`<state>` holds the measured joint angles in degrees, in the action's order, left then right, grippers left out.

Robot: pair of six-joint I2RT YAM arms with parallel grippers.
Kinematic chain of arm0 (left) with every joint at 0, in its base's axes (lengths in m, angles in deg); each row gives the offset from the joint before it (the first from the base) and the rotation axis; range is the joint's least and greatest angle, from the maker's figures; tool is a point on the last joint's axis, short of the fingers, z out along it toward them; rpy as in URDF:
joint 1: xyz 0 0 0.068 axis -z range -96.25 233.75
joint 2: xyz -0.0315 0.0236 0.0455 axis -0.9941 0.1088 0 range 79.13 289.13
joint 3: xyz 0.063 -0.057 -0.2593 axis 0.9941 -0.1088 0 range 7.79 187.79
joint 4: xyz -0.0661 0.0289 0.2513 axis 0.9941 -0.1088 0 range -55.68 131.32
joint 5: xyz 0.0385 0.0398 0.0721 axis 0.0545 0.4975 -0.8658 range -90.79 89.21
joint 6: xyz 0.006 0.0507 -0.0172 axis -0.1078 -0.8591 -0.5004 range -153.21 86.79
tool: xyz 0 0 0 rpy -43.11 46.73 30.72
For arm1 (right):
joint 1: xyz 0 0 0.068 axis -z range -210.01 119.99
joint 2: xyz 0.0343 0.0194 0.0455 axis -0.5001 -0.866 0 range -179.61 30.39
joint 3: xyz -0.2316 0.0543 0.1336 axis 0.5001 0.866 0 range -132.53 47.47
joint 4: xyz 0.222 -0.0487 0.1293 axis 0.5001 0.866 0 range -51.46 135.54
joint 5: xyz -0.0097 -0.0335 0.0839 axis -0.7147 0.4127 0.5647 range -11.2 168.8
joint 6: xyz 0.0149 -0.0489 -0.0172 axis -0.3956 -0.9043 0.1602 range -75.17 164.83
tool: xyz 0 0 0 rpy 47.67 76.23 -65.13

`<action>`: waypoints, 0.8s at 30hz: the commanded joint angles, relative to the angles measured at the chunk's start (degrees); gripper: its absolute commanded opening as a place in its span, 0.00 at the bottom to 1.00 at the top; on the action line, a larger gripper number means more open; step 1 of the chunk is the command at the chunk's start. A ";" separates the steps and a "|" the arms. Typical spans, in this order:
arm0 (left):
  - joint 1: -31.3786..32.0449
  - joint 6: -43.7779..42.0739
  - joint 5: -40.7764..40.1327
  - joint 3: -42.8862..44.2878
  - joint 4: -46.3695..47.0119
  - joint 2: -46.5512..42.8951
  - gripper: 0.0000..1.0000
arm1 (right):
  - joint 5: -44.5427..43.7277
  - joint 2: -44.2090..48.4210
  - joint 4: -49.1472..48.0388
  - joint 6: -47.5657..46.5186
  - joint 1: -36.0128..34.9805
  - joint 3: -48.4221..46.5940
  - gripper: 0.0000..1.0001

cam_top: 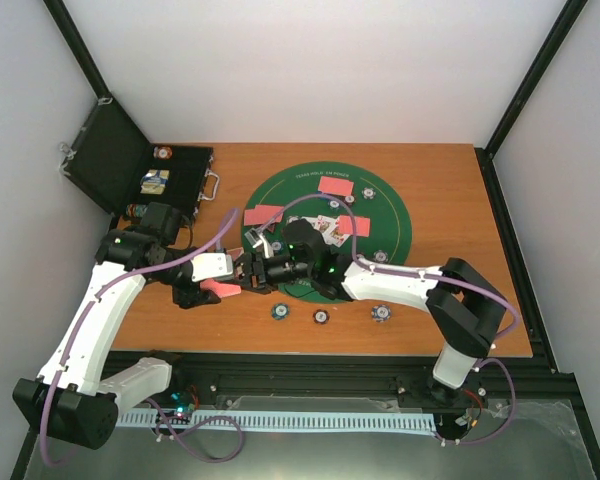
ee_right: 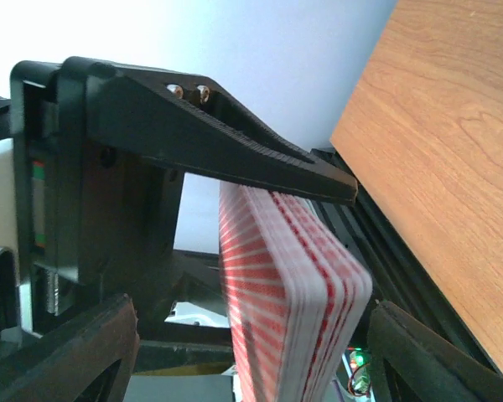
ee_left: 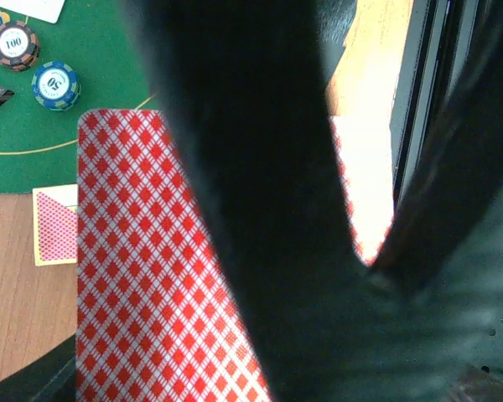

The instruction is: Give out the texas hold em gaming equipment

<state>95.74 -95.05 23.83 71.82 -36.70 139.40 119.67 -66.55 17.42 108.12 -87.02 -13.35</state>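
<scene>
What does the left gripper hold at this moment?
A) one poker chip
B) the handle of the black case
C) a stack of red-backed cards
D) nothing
C: the left gripper is shut on the stack of red-backed cards; the right wrist view shows the stack's edge clearly.

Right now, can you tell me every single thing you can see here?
Table: one, brown wood, under everything.
Mat: one, round, green, middle of the table.
Case: one, black, open, far left corner.
Deck of cards: one, red backs, held up near the mat's left edge.
Loose cards: at least three, red backs, on the mat.
Face-up cards: a few, white, middle of the mat.
Chips: three, dark with white edges, on the wood before the mat; more on the mat.
Left gripper: one, black, shut on the deck.
Right gripper: one, black, open, close to the deck.
</scene>
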 commanded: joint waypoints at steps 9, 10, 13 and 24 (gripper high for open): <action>-0.21 -0.12 1.47 2.31 -0.75 -0.59 0.22 | 4.22 -6.85 -7.37 3.96 -0.12 -1.67 0.70; -0.21 -0.05 1.51 2.40 -0.77 -0.55 0.22 | 4.54 -7.05 -7.51 4.09 0.27 -1.47 0.69; -0.17 0.05 1.57 2.46 -0.67 -0.58 0.22 | 4.84 -6.51 -7.40 3.94 1.68 -0.06 0.68; -0.21 -0.03 1.37 3.03 -0.55 -0.24 0.22 | 5.50 -3.48 -2.39 0.29 3.65 2.71 0.62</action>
<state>95.74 -95.05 23.57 71.95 -36.75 139.40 125.00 -71.30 12.41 110.11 -84.38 -12.15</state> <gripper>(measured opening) 0.674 0.637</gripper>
